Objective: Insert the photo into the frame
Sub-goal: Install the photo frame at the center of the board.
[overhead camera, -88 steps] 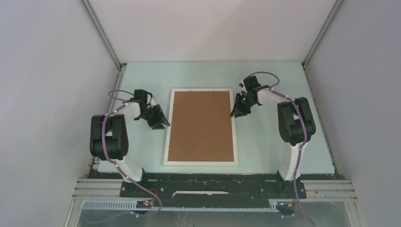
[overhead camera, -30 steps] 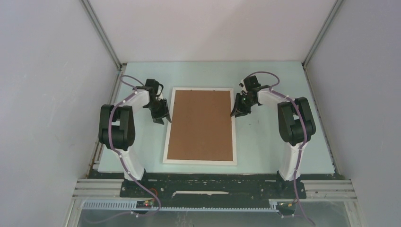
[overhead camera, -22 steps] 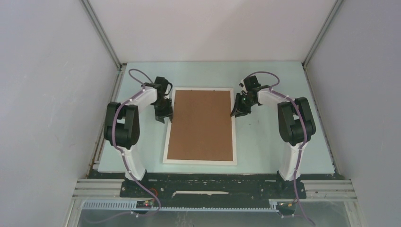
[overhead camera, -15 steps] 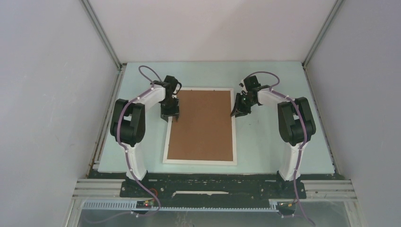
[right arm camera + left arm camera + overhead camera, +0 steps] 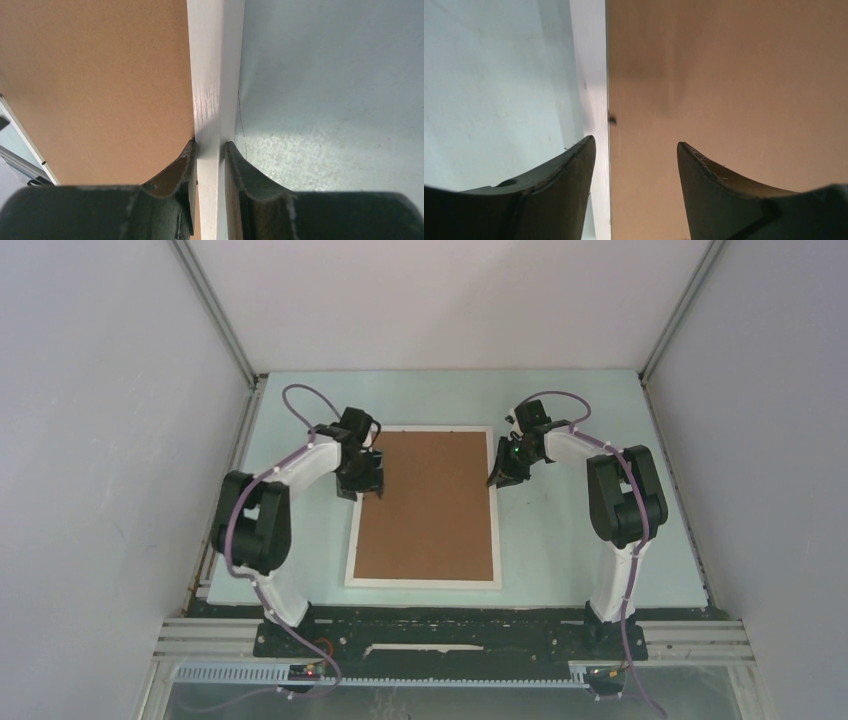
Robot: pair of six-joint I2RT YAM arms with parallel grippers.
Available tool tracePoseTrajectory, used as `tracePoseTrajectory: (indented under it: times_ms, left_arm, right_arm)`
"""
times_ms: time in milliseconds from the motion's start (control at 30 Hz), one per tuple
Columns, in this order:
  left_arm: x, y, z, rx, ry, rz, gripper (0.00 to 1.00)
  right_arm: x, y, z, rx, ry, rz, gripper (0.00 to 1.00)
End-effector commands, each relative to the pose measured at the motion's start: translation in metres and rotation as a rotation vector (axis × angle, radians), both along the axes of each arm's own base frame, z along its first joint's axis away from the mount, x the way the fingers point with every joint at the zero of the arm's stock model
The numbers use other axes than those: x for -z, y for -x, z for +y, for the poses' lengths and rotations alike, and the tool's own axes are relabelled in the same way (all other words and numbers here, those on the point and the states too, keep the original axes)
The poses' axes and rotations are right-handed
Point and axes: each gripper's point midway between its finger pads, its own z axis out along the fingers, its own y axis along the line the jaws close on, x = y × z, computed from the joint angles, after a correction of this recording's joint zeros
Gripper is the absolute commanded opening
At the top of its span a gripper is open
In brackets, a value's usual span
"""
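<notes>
Right long frame (image 5: 424, 583) edge between jaws

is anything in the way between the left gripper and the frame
Nothing visible does. The left gripper hangs open over the left rim of the frame, one finger above the rim, the other above the brown backing board lying in it.

A pale green bench (image 5: 560, 400) sits between plain grey-white walls (image 5: 440, 300), with metal corner posts (image 5: 215, 310), evenly lit.
</notes>
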Motion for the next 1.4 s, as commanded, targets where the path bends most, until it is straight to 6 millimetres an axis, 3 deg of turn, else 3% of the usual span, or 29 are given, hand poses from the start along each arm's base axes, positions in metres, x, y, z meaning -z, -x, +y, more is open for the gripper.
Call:
tracePoseTrajectory:
  times_ms: [0,100,233,500,567,767,867,967,1033,1367]
  left_arm:
    - [-0.039,0.015,0.001,-0.019,0.15,-0.111,0.68]
    - [-0.042,0.031,0.022,-0.08,0.196,-0.13,0.7]
    - [-0.042,0.043,0.031,-0.125,0.282,-0.147,0.7]
    - [-0.003,0.065,0.025,-0.216,0.435,-0.041,0.6]
    - [0.003,0.072,0.025,-0.22,0.445,-0.023,0.6]
    - [-0.001,0.09,0.021,-0.194,0.438,-0.005,0.69]
    - [0.003,0.096,0.02,-0.195,0.411,0.015,0.71]
    - [0.005,0.078,0.018,-0.207,0.428,-0.04,0.7]
    - [0.003,0.056,0.014,-0.218,0.451,-0.087,0.67]
    - [-0.002,-0.02,-0.042,-0.167,0.595,-0.106,0.45]
  right_arm:
    - [0.003,0.002,0.011,-0.002,-0.021,0.006,0.0]
    - [0.001,-0.007,0.003,0.068,-0.039,0.009,0.0]
    - [-0.001,-0.025,-0.008,0.182,-0.086,-0.006,0.0]
    - [-0.005,-0.044,-0.032,0.212,-0.053,-0.049,0.0]
    - [-0.004,-0.043,-0.03,0.183,-0.058,-0.043,0.0]
    - [-0.004,-0.037,-0.019,0.132,-0.081,-0.035,0.0]
    - [-0.009,-0.041,-0.023,0.153,-0.062,-0.059,0.0]
    - [-0.015,-0.054,-0.03,0.188,-0.072,-0.083,0.0]
    - [-0.018,-0.06,-0.034,0.201,-0.079,-0.081,0.0]
    - [-0.02,-0.067,-0.032,0.204,-0.101,-0.076,0.0]
